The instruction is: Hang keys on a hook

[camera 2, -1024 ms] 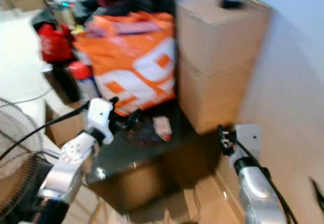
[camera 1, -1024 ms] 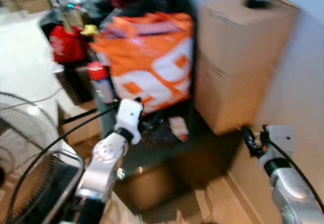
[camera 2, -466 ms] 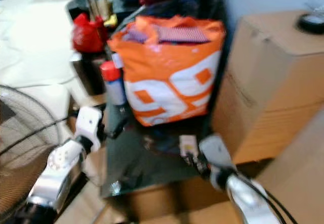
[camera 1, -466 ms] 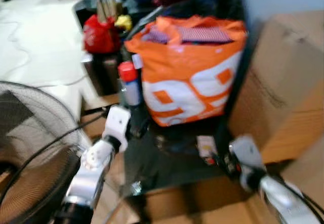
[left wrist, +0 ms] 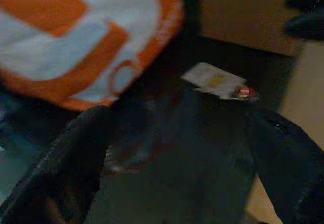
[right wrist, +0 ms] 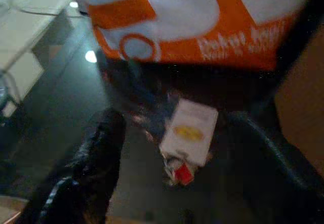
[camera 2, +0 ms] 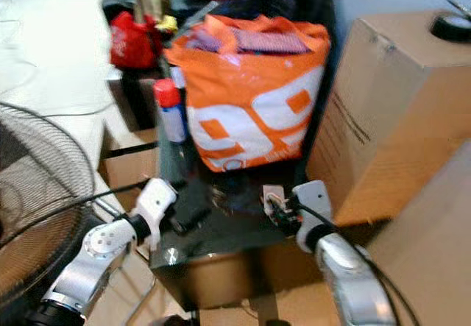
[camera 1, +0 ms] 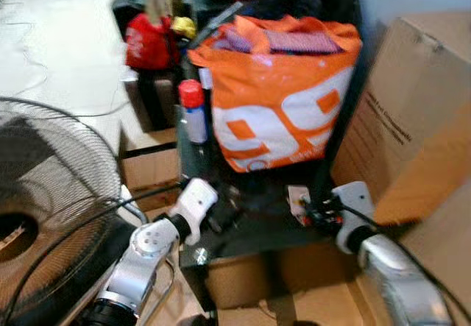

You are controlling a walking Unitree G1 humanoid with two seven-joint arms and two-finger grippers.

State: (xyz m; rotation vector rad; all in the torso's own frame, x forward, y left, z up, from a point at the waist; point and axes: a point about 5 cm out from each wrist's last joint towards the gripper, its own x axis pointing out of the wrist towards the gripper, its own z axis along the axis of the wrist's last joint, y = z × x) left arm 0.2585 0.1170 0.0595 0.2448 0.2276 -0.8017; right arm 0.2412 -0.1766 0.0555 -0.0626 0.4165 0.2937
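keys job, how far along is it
Nothing looks done yet. A white tag with a small red piece, possibly the keys, lies on the dark table in front of the orange bag, ungrasped. In hand: the right hand hovers open right over the tag, and the left hand is open above the table too. Left: grasp, find a hook, hang.

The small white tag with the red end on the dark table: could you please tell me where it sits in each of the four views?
Left eye view: white tag on the dark table, just before the right gripper.
Right eye view: same spot, below the orange bag.
Left wrist view: upper middle, beyond the open fingers.
Right wrist view: centre, between the open fingers.
Shared landmark: the orange bag.
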